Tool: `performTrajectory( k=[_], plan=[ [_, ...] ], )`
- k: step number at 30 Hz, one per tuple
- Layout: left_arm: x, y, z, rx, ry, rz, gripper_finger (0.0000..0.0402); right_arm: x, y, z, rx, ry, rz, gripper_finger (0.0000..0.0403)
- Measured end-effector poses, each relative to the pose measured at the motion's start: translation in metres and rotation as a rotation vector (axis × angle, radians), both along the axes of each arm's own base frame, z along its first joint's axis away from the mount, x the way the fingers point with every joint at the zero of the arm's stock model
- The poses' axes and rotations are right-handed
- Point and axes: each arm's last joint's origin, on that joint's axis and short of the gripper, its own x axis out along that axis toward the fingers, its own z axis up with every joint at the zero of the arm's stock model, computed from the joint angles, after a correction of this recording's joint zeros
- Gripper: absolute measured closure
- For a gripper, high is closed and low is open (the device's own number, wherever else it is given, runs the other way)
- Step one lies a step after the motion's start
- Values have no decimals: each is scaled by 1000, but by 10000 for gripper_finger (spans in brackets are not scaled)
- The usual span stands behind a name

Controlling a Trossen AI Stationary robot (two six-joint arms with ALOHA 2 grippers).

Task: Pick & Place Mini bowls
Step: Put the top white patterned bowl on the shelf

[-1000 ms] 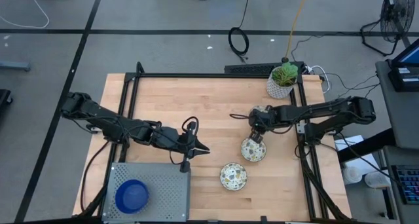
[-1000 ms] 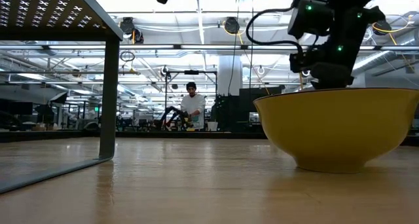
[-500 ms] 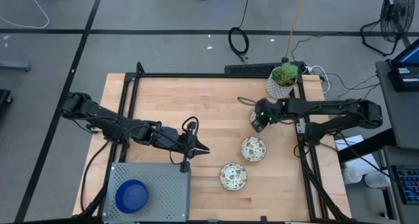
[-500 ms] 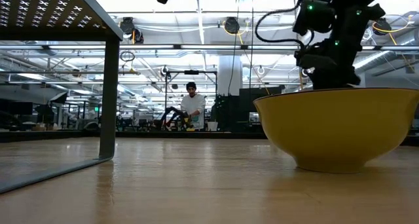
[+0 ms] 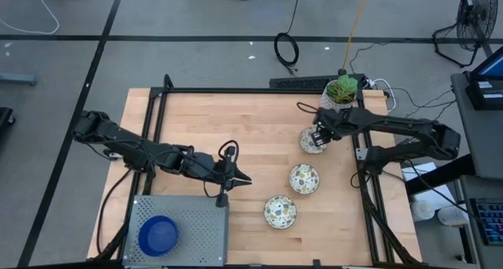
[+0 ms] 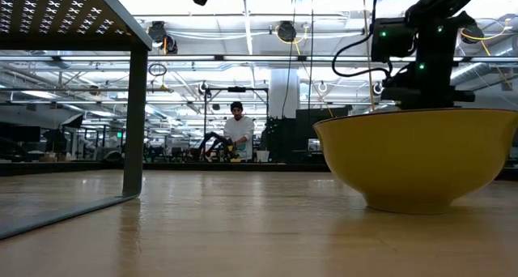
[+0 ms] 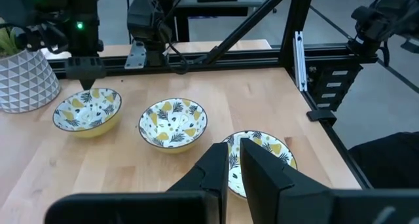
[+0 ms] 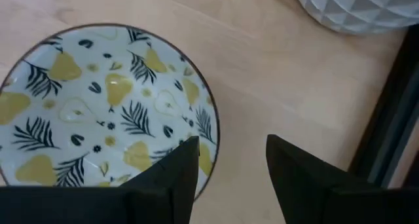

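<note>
Three cream-white mini bowls with yellow pears and dark leaves, yellow outside, sit on the table's right half: one by the plant (image 5: 311,141) (image 8: 98,99), a middle one (image 5: 304,178) and a near one (image 5: 280,211). One blue bowl (image 5: 158,236) rests on the grey platform. My right gripper (image 5: 317,135) (image 8: 231,165) is open above the bowl by the plant; one finger is over its inside and one is beyond its rim (image 8: 215,142), without plainly touching. My left gripper (image 5: 245,179) (image 7: 234,160) hovers shut at mid-table.
A white pot with a green plant (image 5: 339,97) stands just beyond the right gripper, at the far right corner. The grey perforated platform (image 5: 196,222) fills the near left corner. A black frame rail (image 5: 361,155) runs along the right edge. A person stands far off in the room (image 6: 237,131).
My right gripper has moved a little toward the table's far right corner and now hangs over the bowl by the plant, which the arm covered before. Its wrist has turned as it went. The bowls have stayed in place.
</note>
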Motion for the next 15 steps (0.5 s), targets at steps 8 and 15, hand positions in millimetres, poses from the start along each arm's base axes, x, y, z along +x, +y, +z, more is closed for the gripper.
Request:
performTrajectory(
  k=[8,15],
  plan=[
    [0,0,0,0,0,0,355,7,-2,-10,56,21,6,241],
    [0,0,0,0,1,0,355,12,-4,-13,57,-4,12,241]
  ],
)
